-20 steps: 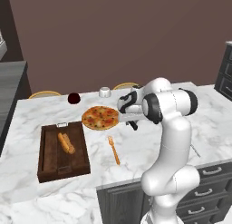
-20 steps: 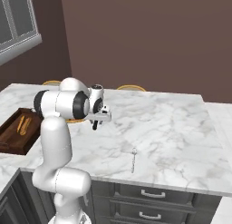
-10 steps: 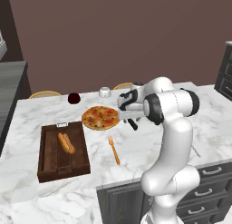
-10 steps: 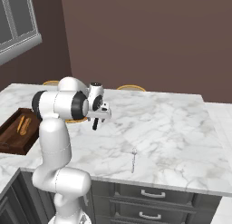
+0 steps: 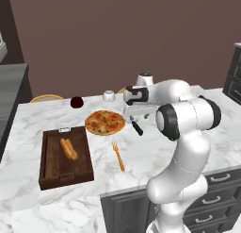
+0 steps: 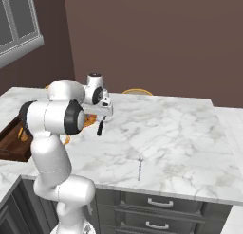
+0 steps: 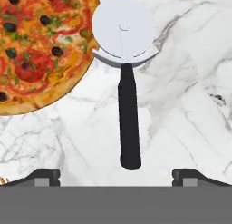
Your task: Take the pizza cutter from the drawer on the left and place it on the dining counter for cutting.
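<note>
The pizza cutter (image 7: 128, 123) lies flat on the white marble dining counter (image 5: 155, 152), its black handle toward my hand and its silvery wheel (image 7: 124, 30) touching the rim of the pizza (image 7: 41, 51). My gripper (image 7: 115, 175) hangs just above the handle's end, open, with one fingertip on each side and nothing between them. From the base cameras the cutter (image 5: 136, 127) (image 6: 100, 129) sits right of the pizza (image 5: 105, 122), under the gripper (image 5: 133, 116) (image 6: 102, 115). The drawer on the left is out of view.
An orange-brown fork (image 5: 118, 155) lies in front of the pizza. A dark wooden tray (image 5: 49, 168) with bread (image 5: 68, 148) is at the left. A dark red cup (image 5: 76, 102) and a white bowl (image 5: 108, 95) stand at the back. Shut drawers (image 6: 156, 202) sit below.
The pizza cutter still rests on the counter beside the pizza. The arm has moved.
</note>
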